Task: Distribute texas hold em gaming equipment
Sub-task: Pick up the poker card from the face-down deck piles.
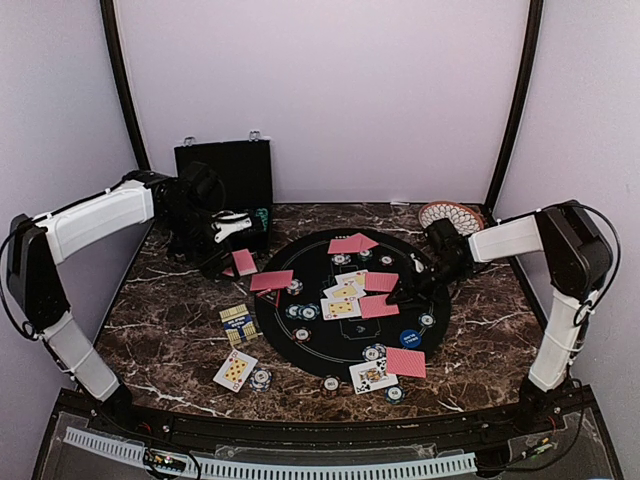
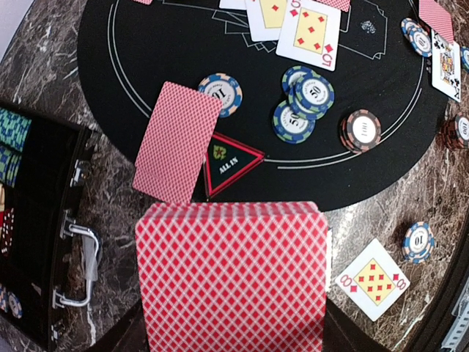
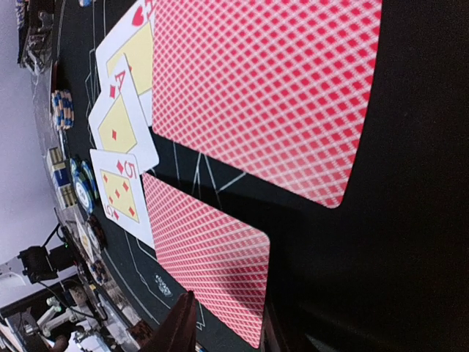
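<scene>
The stack of pinkish-red-backed playing cards (image 2: 231,275) is clamped flat, backs up, in the left pincer (image 1: 232,256), probably so that single cards can be dealt off it. Just ahead of that pincer lie a lone face-down card (image 2: 178,141) and small striped-edge poker chips (image 2: 302,99). The right pincer (image 1: 402,294) hangs low with its fingers (image 3: 182,326) apart astride a red-backed card's corner (image 3: 209,253), seemingly letting it go after laying it down. Beneath the right pincer spreads a round black felt mat (image 1: 300,350) on the dark veined marble tabletop (image 1: 170,340), with a black hinged case (image 1: 225,175) beside the left pincer and pale lilac walls (image 1: 320,90) around.

The red-backed card stack (image 2: 231,275) is cut off by the bottom edge.
</scene>
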Action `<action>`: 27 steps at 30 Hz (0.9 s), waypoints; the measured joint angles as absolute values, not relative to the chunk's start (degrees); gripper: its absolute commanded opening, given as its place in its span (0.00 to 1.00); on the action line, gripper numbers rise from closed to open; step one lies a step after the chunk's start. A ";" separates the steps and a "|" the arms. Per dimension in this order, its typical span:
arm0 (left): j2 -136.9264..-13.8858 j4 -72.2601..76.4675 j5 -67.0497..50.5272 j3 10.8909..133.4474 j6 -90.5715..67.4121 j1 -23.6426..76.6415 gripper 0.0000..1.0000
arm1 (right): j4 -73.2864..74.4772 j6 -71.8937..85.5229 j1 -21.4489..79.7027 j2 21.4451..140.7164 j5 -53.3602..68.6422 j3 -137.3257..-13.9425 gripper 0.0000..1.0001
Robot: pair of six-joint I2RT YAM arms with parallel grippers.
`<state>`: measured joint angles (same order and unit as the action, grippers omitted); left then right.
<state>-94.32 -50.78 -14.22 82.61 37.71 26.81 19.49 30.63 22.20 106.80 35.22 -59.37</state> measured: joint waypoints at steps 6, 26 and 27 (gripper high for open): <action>-86.85 -49.95 -13.78 72.62 38.54 22.94 0.00 | 24.16 28.42 22.33 104.71 30.24 -61.39 0.64; -76.60 -37.10 -9.76 41.34 46.33 17.78 0.14 | 30.00 31.42 22.22 91.79 24.49 -64.34 0.98; -77.47 -35.86 -9.76 41.04 46.39 17.78 0.16 | 29.87 31.97 22.22 91.31 24.34 -63.81 0.98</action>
